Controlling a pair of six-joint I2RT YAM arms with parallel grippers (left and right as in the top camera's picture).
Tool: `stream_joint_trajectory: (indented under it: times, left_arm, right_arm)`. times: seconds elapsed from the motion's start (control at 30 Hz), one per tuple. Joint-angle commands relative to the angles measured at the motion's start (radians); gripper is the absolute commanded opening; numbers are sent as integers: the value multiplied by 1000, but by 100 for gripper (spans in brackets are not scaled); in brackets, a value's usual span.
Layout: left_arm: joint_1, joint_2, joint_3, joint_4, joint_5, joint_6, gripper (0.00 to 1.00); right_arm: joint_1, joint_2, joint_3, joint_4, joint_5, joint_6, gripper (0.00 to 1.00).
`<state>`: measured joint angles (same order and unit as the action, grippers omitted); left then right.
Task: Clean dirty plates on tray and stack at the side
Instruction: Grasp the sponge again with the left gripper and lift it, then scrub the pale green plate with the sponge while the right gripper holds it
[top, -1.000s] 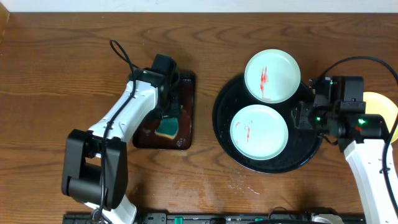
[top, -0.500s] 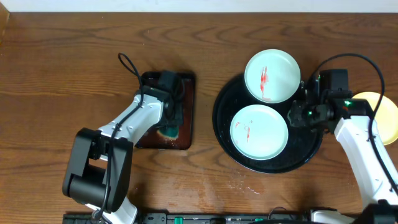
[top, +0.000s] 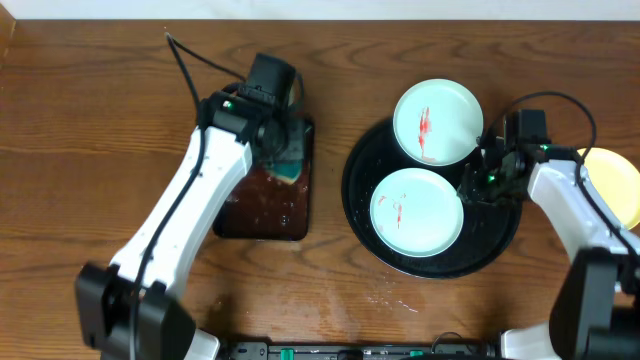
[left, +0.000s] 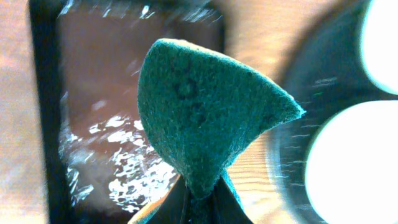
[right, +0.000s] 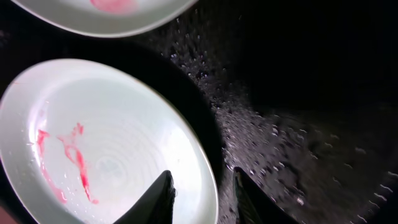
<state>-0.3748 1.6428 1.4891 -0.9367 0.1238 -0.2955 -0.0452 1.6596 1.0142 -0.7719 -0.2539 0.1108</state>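
Two pale-mint plates smeared with red sauce lie on the black tray (top: 497, 228): one at the back (top: 437, 122) and one nearer (top: 415, 212). A pale yellow plate (top: 622, 188) lies on the wood at the right edge. My right gripper (right: 202, 198) is open, low over the tray. It straddles the right rim of the nearer plate (right: 106, 143), one finger inside and one outside over the tray. My left gripper (left: 202, 202) is shut on a teal sponge (left: 205, 118) and holds it up above the brown tray (top: 250, 215).
The wet dark-brown rectangular tray (left: 99, 112) lies left of the black tray with a strip of wood between them. The right arm's cable loops above the black tray's right side. Bare wood-grain tabletop spreads to the left and front.
My left gripper shut on the sponge and lifted it off the brown tray, towards the back. My right gripper moved left onto the nearer plate's rim and its jaws narrowed.
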Motion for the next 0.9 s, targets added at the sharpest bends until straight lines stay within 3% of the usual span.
stream_joint_trajectory:
  times: [0.0,0.1,0.23,0.53,0.87]
  left_arm:
    - [-53,-10,19,44,132,-34,7]
    - [-118,20,19,105,156,-85,7]
    - [-219,84,19,155,157,-150,8]
    - [-402,271,19,251,157,-288,8]
    - [-465,494,19,412,139,-282,7]
  right_arm:
    - [-14,76,4,5,-130,-64,27]
    - [-14,148,4,21,-138,-68,21]
    - [-12,196,4,40,-188,-98,1]
    - [-12,199,4,38,-45,-19,1]
    - [-12,199,4,39,-46,-22,1]
